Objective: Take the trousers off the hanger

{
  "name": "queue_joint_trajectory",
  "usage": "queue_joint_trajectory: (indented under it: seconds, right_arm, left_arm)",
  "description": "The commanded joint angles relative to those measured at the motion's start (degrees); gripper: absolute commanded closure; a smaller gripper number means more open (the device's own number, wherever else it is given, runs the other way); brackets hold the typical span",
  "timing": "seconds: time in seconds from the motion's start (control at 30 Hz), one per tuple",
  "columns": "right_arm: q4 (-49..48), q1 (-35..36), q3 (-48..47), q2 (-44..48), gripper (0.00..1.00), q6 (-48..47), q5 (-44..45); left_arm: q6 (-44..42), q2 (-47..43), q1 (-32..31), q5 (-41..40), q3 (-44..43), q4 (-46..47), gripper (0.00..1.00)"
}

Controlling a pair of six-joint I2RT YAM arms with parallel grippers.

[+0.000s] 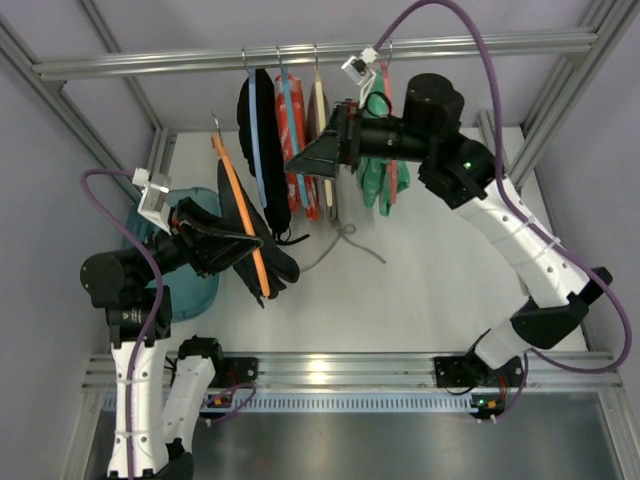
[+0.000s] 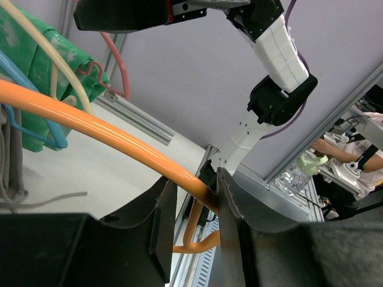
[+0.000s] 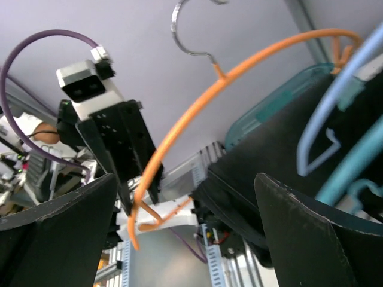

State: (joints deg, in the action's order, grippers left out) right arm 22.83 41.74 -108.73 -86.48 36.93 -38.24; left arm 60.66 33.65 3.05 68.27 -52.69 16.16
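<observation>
The left end effector [image 2: 192, 194] is clamped on the thin orange plastic hanger [image 1: 232, 185], steadying it high over the white tabletop [image 1: 420, 270] so its draped black fabric trousers [image 1: 266, 240] face the wide-open right end effector [image 1: 305, 160], probably poised to pull.

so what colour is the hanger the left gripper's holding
Bright orange hanger, pinched by the left gripper; clearest in the left wrist view.

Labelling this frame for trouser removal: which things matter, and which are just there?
Job: orange hanger, black trousers, left gripper clamped on it, open right gripper.
Bystanders: black garment on blue hanger, red garment, green garment, teal bin.
</observation>
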Motion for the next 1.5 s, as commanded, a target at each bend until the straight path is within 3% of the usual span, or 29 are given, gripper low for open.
queue_joint_trajectory:
  seconds: [0.0, 0.53, 0.73, 0.77, 0.8, 0.83, 0.87, 0.93, 0.97, 1.07, 1.1, 1.2, 1.47]
  right_arm:
    - [-4.28, 6.32, -5.52, -3.16, 0.02, 2.71, 3.69]
    - [-9.12, 17.94, -8.6, -13.8, 0.13, 9.39, 2.56]
    - [-9.82, 18.21, -12.03, -16.09, 0.45, 10.79, 2.12]
    - [-10.52, 18.03, -12.3, -16.35, 0.59, 11.32, 1.68]
    - [-10.96, 18.03, -12.47, -16.53, 0.66, 11.59, 1.24]
    - [-11.4, 18.03, -12.91, -16.7, 0.73, 11.85, 0.98]
    - [-12.01, 18.03, -13.26, -16.79, 0.87, 12.37, 0.71]
    - [-12.54, 17.94, -14.22, -17.06, 0.98, 12.99, 0.09]
    - [-12.55, 17.94, -14.58, -17.06, 1.0, 13.86, 0.09]
    - [-12.46, 17.94, -15.9, -16.97, 1.0, 15.45, 0.53]
    - [-12.37, 17.94, -16.34, -16.88, 1.0, 15.8, 0.71]
    - [-12.72, 17.68, -17.39, -16.8, 1.0, 17.65, 0.8]
    - [-10.79, 17.41, -20.91, -16.62, 1.0, 21.69, 4.48]
  left_arm:
    - [-8.54, -1.83, 0.12, -1.47, -2.68, 3.71, 1.0]
    - [-11.88, -3.94, 0.12, -1.12, -4.44, 1.85, 1.0]
    - [-16.1, -6.4, 0.12, -1.64, -2.6, -0.51, 1.0]
    - [-17.5, -7.1, 0.12, -1.82, -2.16, -1.91, 1.0]
    - [-18.55, -7.37, 0.2, -2.0, -2.16, -3.14, 0.99]
    - [-19.78, -7.72, 0.12, -3.04, -2.16, -4.98, 0.97]
    - [-21.45, -8.33, 0.12, -4.01, -2.24, -9.53, 0.91]
    - [-29.7, -9.12, 0.12, -7.69, -3.73, -16.66, 0.83]
    - [-35.21, -9.91, 0.12, -13.11, -4.26, -23.56, 0.73]
    - [-39.73, -11.84, 0.12, -26.98, -5.76, -29.07, 0.61]
    - [-39.92, -12.46, 0.12, -29.22, -5.76, -29.95, 0.51]
    - [-41.24, -14.31, 0.03, -36.0, -5.32, -32.93, 0.37]
    - [-57.29, -21.77, 0.03, -35.93, 0.91, -48.5, 0.29]
